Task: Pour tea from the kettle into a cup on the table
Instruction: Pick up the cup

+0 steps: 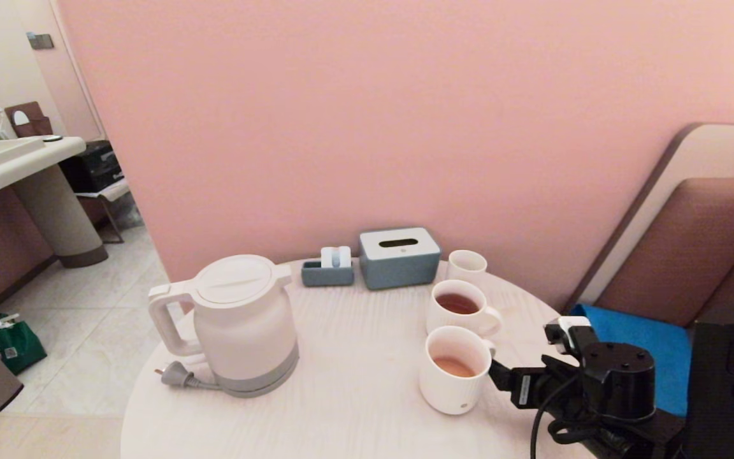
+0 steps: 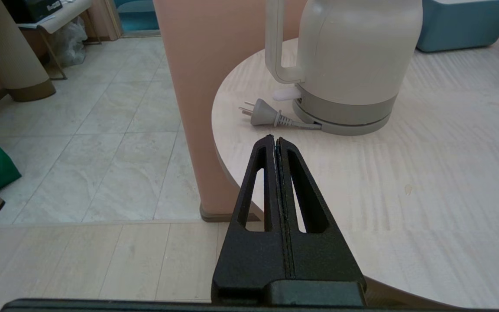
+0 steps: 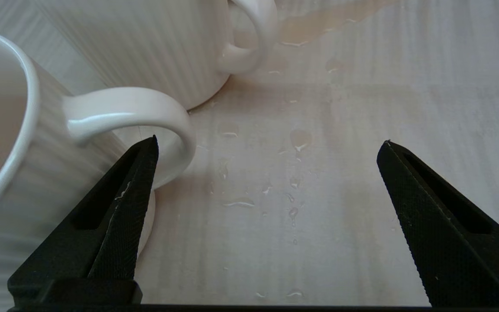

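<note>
The white kettle (image 1: 239, 325) stands upright on the left half of the round pale table (image 1: 354, 408), handle towards the left edge. The ribbed white cup (image 1: 453, 376) sits right of centre and holds a little pale orange-brown tea (image 1: 455, 366). My right gripper (image 3: 271, 141) is open and empty, low over the table beside the cup (image 3: 20, 182); one fingertip (image 3: 145, 156) lies close against the cup's handle (image 3: 137, 110). In the head view the right arm (image 1: 615, 382) comes in from the right. My left gripper (image 2: 275, 139) is shut and empty, over the table's near left edge, short of the kettle (image 2: 353, 56).
A like mug with dark red-brown tea (image 1: 459, 309) stands just behind the cup, a small plain cup (image 1: 467, 262) behind that. A grey-blue tissue box (image 1: 399, 257) and a small tray (image 1: 327, 271) stand by the wall. The kettle's plug (image 1: 176, 375) lies loose. Droplets (image 3: 293, 182) wet the tabletop.
</note>
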`<state>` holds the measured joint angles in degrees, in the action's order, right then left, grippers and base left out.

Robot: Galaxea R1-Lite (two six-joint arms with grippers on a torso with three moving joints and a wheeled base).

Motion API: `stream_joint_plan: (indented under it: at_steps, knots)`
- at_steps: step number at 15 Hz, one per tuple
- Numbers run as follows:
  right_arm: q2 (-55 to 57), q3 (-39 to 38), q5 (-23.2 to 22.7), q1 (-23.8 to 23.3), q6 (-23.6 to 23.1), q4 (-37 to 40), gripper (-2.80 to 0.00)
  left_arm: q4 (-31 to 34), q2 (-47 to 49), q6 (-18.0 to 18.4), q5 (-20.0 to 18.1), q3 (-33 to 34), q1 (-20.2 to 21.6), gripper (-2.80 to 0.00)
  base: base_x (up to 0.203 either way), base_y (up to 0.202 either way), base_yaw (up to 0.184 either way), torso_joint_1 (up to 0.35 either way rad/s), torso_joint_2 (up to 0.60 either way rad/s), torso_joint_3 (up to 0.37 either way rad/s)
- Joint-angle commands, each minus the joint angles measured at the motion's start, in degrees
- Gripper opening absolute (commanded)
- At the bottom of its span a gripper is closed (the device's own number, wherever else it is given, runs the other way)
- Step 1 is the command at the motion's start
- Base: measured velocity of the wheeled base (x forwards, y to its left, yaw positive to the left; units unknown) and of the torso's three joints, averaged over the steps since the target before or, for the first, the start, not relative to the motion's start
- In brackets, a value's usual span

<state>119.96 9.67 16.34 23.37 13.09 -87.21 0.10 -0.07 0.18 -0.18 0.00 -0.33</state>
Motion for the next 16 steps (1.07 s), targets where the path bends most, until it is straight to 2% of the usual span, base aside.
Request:
stream_joint_plan:
  at_steps: [1, 16]
  knots:
    - [0.01, -0.09, 0.1, 0.1, 0.09, -2.44, 0.0, -0.01, 0.07, -0.01, 0.01, 0.0, -0.02, -2.8, 0.0, 0.0, 0.0, 0.0, 0.0, 0.0]
    - [0.1, 0.26, -0.4, 0.19, 0.09, -2.44, 0.0, -0.01, 0.07, -0.01, 0.01, 0.0, -0.02, -2.8, 0.0, 0.0, 0.0, 0.0, 0.0, 0.0]
